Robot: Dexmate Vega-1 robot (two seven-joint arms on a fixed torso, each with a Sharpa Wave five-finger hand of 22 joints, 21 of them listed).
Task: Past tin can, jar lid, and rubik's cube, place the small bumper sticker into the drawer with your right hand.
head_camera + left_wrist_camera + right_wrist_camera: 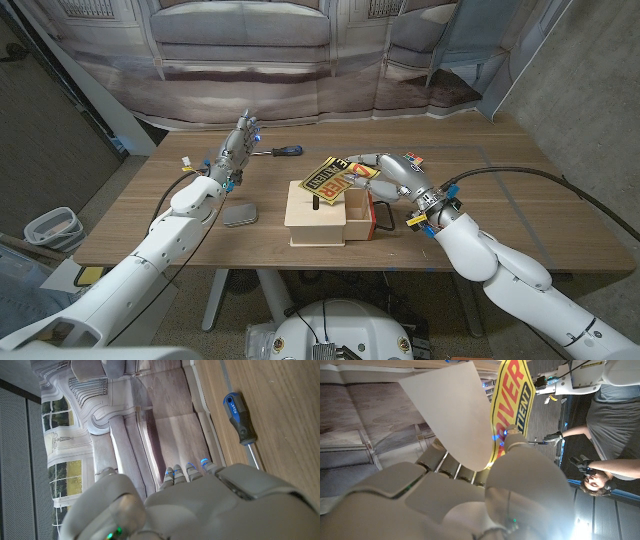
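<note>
In the head view my right hand (388,173) pinches the small bumper sticker (330,178), yellow and black with red letters, and holds it tilted above the wooden drawer box (315,225). The drawer (357,214) stands pulled out on the box's right side, just below and in front of the hand. The right wrist view shows the sticker (514,397) close up, its white back curling toward the camera, with my right hand (470,495) under it. My left hand (238,145) is raised at the back left, fingers stretched out and holding nothing; its palm side shows in the left wrist view.
A flat grey tin can (240,214) lies left of the box. A blue-handled screwdriver (283,152) (240,417) lies beside my left hand. A small coloured object (413,158) sits behind my right hand. A person (615,415) stands off to the side in the right wrist view.
</note>
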